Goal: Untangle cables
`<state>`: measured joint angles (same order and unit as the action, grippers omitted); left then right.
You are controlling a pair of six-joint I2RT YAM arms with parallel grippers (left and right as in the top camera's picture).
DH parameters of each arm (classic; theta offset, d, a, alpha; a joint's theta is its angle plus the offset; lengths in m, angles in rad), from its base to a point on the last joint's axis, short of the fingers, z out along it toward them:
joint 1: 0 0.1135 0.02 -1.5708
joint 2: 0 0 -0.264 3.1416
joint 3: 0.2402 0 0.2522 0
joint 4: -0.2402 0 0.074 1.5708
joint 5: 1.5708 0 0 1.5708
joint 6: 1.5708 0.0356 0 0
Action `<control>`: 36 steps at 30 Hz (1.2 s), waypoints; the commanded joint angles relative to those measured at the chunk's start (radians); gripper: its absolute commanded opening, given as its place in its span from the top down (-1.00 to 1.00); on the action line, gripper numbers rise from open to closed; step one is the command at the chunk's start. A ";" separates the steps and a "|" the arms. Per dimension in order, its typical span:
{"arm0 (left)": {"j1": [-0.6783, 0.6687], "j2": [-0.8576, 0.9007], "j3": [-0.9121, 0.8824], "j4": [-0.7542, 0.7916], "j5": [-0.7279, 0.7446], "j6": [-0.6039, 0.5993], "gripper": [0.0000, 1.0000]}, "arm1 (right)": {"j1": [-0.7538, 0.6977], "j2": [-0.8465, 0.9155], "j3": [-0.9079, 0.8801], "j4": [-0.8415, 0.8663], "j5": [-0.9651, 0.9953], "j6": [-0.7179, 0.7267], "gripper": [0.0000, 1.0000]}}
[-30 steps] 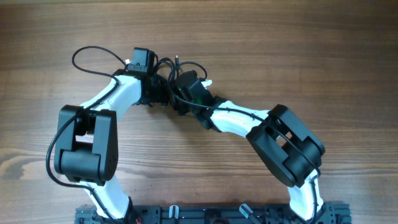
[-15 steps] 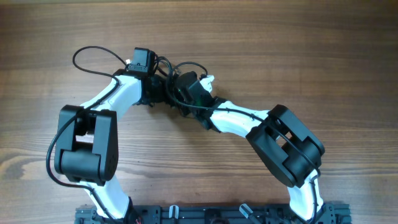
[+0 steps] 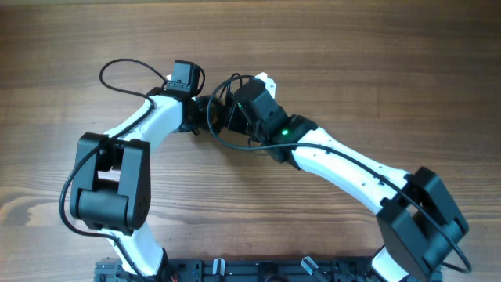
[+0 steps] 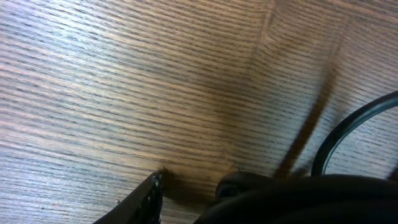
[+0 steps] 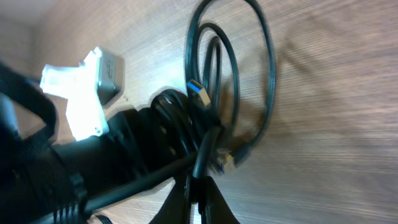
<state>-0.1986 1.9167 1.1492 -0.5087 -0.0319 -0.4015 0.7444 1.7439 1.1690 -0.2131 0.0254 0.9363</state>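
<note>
The cables [image 3: 232, 79] are thin black cords bunched between my two grippers at the table's middle back. My left gripper [image 3: 202, 110] sits on the bunch from the left. In the left wrist view its jaws [image 4: 186, 186] are part open at the table top, with a black cord [image 4: 348, 127] beside them. My right gripper [image 3: 224, 110] meets the bunch from the right. In the right wrist view its jaws [image 5: 199, 183] are shut on one black cord, whose loops [image 5: 268, 74] lie on the wood beyond. A blue plug end [image 5: 199, 93] shows in the bunch.
A black wire loop [image 3: 109, 70] arcs left of the left wrist camera [image 3: 183, 76]. The left wrist's white and grey parts [image 5: 81, 93] fill the left of the right wrist view. The arm bases' rail [image 3: 258, 270] runs along the front edge. Wood table [image 3: 376, 63].
The right arm has stretched out, its elbow swinging far right, and its gripper has shifted up and slightly right with the cord. The left gripper has shifted slightly right.
</note>
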 commanded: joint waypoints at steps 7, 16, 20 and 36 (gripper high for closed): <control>0.027 0.007 -0.014 -0.014 -0.070 0.002 0.09 | -0.039 -0.108 0.002 -0.053 -0.049 -0.131 0.92; 0.027 -0.152 0.056 -0.068 -0.069 0.001 -0.05 | -0.042 -0.108 0.005 0.000 -0.066 -0.242 0.92; 0.027 -0.243 0.056 -0.053 -0.069 0.001 -0.07 | -0.042 -0.108 0.005 0.028 -0.083 -0.295 0.91; 0.029 -0.344 0.055 -0.088 0.017 -0.051 -0.35 | -0.082 -0.116 0.005 0.037 -0.258 -0.617 0.91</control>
<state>-0.1799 1.5826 1.1866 -0.5770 -0.0406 -0.4065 0.6731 1.6657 1.1675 -0.1635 -0.2298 0.4175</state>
